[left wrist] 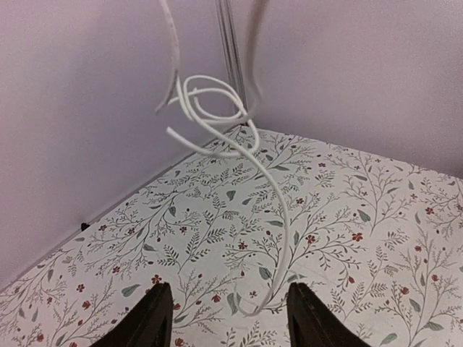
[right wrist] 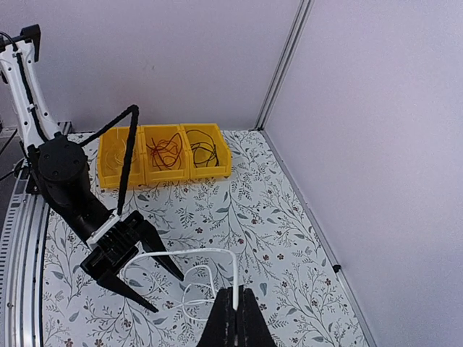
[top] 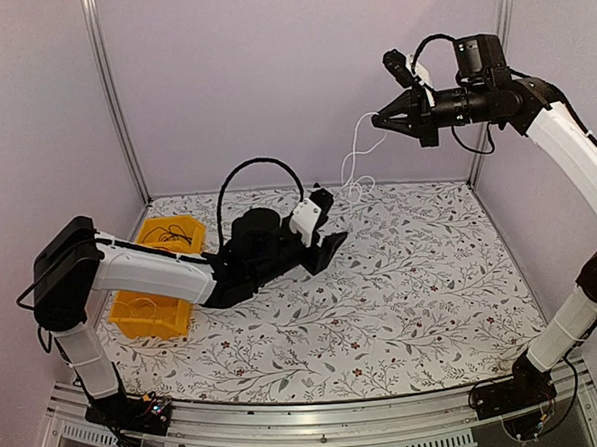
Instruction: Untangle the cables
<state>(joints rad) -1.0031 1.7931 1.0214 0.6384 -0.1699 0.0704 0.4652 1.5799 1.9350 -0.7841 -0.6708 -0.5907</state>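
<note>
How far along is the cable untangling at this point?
Done: dark thin cables already lie in the yellow bins. In hand: the right gripper, shut on a white cable, holds it high above the table. Left: it hangs knotted in loops in mid-air, and the open left gripper below grips nothing.

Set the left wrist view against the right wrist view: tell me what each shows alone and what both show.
Left wrist only: a close look at the tangled loops of the white cable hanging above the table, its tail reaching down between the fingers of the open left gripper. Right wrist only: the yellow bins holding thin dark cables, and the right gripper shut on the white cable. Both: the white cable, the left gripper, the floral table and lilac walls.
</note>
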